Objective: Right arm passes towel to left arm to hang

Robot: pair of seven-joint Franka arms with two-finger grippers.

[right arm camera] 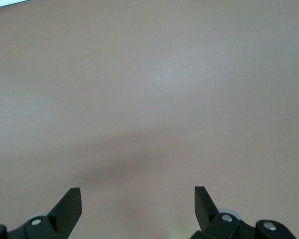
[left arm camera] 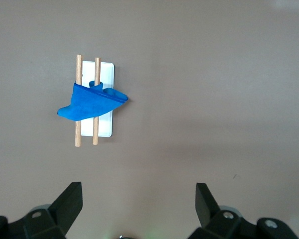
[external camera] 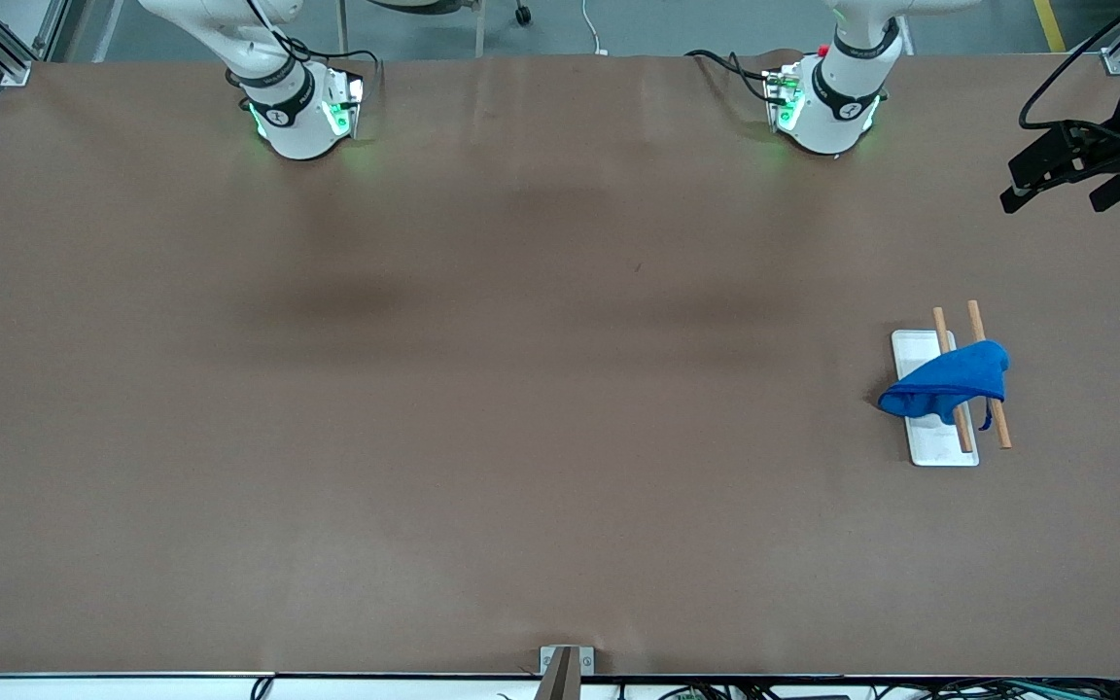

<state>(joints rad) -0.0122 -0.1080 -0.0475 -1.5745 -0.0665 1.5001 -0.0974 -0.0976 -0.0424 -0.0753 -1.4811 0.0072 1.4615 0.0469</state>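
Two wooden dowels (external camera: 971, 374) on a white base (external camera: 939, 442) carry the draped, soft blue towel (external camera: 949, 384); the left gripper (left arm camera: 138, 199) and right gripper (right arm camera: 138, 199) hang over brown surface (external camera: 424, 389), jaws wide.

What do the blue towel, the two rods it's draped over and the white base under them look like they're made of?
Towel: soft matte cloth; it sags and bunches in folds.
Rods: probably bare wood; even tan, no gloss.
Base: smooth, flat white, plastic or painted board; the look leaves it open.

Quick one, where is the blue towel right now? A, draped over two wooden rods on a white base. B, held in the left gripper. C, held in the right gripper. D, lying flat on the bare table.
A: the towel hangs across both wooden rods over the white base; both grippers are open.
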